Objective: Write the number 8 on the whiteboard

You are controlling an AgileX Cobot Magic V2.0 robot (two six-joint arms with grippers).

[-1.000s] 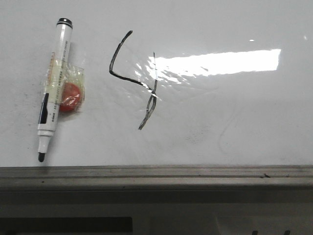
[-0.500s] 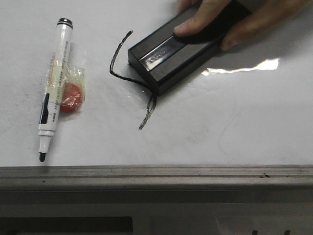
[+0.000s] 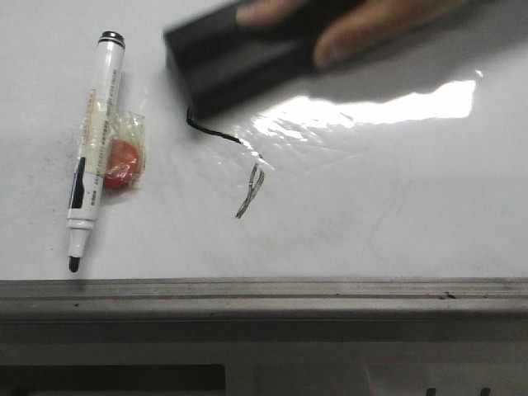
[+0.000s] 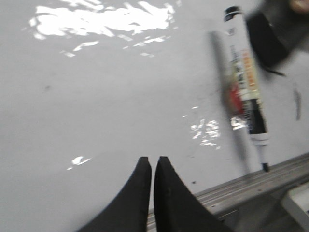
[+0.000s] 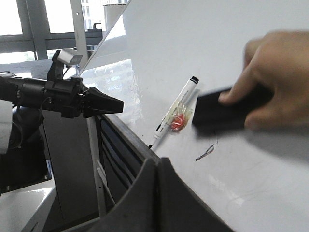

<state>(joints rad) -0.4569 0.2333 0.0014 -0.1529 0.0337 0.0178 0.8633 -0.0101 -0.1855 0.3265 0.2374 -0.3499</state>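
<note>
Blurring eraser [image 3: 235, 62] hiding number 4 [image 3: 239, 161]

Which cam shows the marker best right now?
Front view. The marker lies full length and sharp on the whiteboard, cap away from the rail, tip toward it, red wrapped piece beside it. Left wrist view shows it whole but blurred. Right wrist view shows it small and distant.

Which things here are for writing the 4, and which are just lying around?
For the job: whiteboard; marker pen; leftover strokes of the number 4.

Not for writing: black eraser in a person's hand; red thing in clear wrapper.
</note>
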